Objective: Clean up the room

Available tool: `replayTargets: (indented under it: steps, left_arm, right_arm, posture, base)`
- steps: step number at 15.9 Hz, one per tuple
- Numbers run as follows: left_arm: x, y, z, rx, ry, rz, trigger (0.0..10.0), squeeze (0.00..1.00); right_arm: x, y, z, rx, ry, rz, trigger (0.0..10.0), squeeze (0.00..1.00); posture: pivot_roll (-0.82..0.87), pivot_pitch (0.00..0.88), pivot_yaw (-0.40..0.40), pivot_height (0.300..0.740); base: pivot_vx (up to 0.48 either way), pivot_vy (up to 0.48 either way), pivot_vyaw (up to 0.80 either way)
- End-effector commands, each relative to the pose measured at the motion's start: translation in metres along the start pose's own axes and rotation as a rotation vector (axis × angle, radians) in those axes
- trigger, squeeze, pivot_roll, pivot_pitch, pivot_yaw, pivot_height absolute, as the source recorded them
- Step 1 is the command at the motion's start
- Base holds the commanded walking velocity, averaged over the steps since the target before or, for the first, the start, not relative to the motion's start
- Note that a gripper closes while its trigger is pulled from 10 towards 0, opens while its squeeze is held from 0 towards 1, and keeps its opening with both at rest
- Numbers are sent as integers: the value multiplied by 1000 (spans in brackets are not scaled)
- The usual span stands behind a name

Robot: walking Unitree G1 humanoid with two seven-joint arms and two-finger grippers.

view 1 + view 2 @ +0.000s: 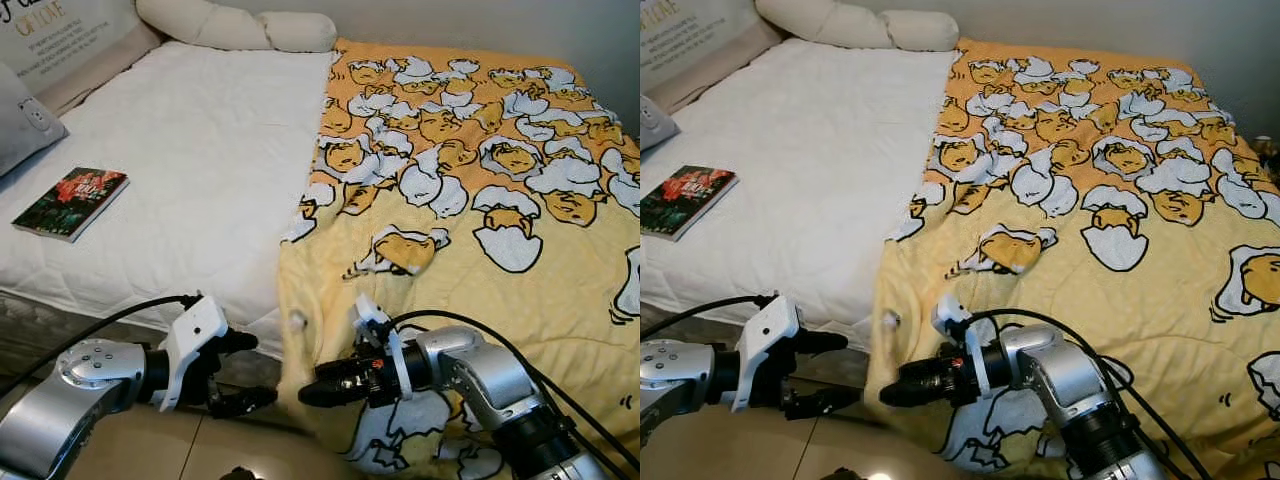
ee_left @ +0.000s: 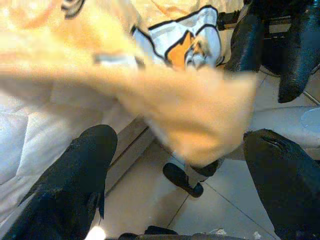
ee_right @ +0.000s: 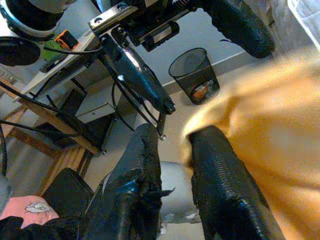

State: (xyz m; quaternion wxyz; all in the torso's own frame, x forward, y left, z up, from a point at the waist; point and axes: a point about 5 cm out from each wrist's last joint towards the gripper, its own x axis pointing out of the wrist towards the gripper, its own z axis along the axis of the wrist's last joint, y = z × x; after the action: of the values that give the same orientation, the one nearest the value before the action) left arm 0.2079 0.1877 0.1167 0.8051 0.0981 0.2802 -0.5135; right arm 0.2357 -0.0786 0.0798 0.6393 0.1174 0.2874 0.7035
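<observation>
Left eye view is showing the yellow blanket (image 1: 470,200) covering only the robot's right half of the bed, with the white mattress (image 1: 190,170) bare and a book (image 1: 70,202) lying on it, so tidying is looking barely begun. Right gripper (image 1: 312,392) is sitting at the blanket's hanging corner, fingers narrow but not pinching the edge. Left gripper (image 1: 240,372) is hovering just beside that corner, spread wide, holding nothing.

Yellow blanket (image 1: 480,230) with white-and-orange egg cartoons, plain white quilted mattress (image 1: 190,170), black fingers (image 1: 240,342).
</observation>
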Motion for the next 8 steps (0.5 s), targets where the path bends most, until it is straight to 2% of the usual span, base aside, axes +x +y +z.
replayTargets:
  steps: [1,5,8]
  left_arm:
    - [-4,1,2,18,1,11,10000,957]
    - [-3,-1,2,16,4,0,10000,961]
    - [-1,0,4,20,2,0,10000,961]
  right_arm:
    - [0,2,7,-22,-2,6,10000,1000]
    - [0,3,3,1,6,2,10000,1000]
    - [-4,-6,-4,-6,27,-107,10000,1000]
  posture:
    - [-17,0,-18,740]
    - [-19,0,-13,740]
    - [-21,0,-11,740]
  base:
    - [0,0,0]
    - [0,0,0]
    - [0,0,0]
